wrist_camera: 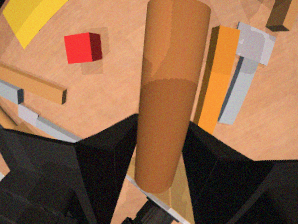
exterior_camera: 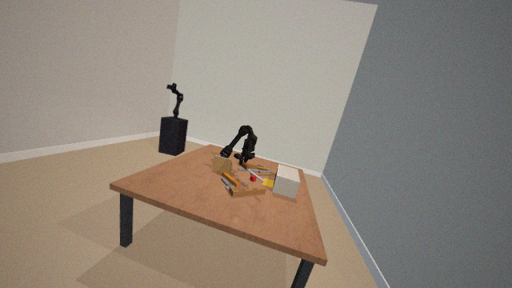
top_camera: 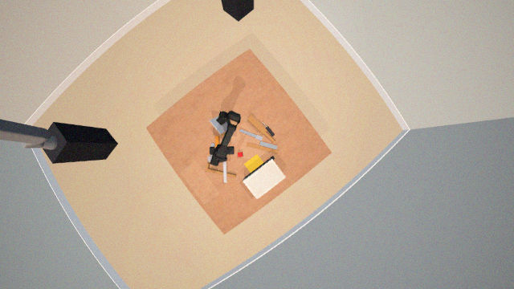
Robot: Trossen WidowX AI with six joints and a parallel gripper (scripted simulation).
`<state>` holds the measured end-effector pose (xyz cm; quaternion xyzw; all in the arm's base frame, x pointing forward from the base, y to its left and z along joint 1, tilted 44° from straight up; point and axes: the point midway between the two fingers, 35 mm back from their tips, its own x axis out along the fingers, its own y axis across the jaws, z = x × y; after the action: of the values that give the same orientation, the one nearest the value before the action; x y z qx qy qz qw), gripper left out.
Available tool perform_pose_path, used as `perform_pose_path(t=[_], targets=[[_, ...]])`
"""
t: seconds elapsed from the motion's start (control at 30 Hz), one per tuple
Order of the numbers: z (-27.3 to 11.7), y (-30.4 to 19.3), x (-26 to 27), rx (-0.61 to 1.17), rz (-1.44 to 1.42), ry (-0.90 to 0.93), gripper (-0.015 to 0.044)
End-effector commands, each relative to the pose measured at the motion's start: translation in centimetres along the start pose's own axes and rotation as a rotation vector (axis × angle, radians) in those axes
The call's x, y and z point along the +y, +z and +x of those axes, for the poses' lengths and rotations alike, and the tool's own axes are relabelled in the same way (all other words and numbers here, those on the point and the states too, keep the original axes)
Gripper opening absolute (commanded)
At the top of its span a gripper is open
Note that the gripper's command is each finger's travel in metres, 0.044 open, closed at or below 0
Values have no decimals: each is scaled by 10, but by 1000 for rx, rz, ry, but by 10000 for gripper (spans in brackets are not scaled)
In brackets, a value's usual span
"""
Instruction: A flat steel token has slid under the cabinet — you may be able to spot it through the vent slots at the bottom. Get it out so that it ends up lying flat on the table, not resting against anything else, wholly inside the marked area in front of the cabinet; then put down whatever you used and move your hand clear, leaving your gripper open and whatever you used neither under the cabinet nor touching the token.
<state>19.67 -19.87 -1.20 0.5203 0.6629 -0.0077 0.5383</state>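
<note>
Top view: the black arm [top_camera: 228, 134] [exterior_camera: 251, 142] reaches over the bench [top_camera: 193, 120] [exterior_camera: 224, 212] [wrist_camera: 120, 75]. From beneath its tool [top_camera: 221, 157] [exterior_camera: 242, 161] [wrist_camera: 162, 129] projects a pale shaft [top_camera: 225, 172] [exterior_camera: 256, 176], its end apart from the white cabinet [top_camera: 264, 178] [exterior_camera: 287, 182]. The yellow marked area [top_camera: 253, 163] [exterior_camera: 268, 182] [wrist_camera: 31, 16] lies before the cabinet; a red cube [top_camera: 240, 154] [exterior_camera: 253, 178] [wrist_camera: 77, 48] sits nearby. The steel token cannot be made out; its position cannot be confirmed.

Exterior view: the shaft slants across the bench, left of the cabinet in the picture.

Wrist view: the tool is pinching a brown cylindrical handle [wrist_camera: 170, 95]. An orange bar [wrist_camera: 218, 75] [exterior_camera: 230, 179] lies to its right in the picture.
</note>
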Motion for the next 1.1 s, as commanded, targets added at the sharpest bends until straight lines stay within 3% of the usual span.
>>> perform_pose_path(t=[0.0,1.07], targets=[[-2,1,0,-12,-35,-1,0],[-2,0,0,-12,-290,-3,0]])
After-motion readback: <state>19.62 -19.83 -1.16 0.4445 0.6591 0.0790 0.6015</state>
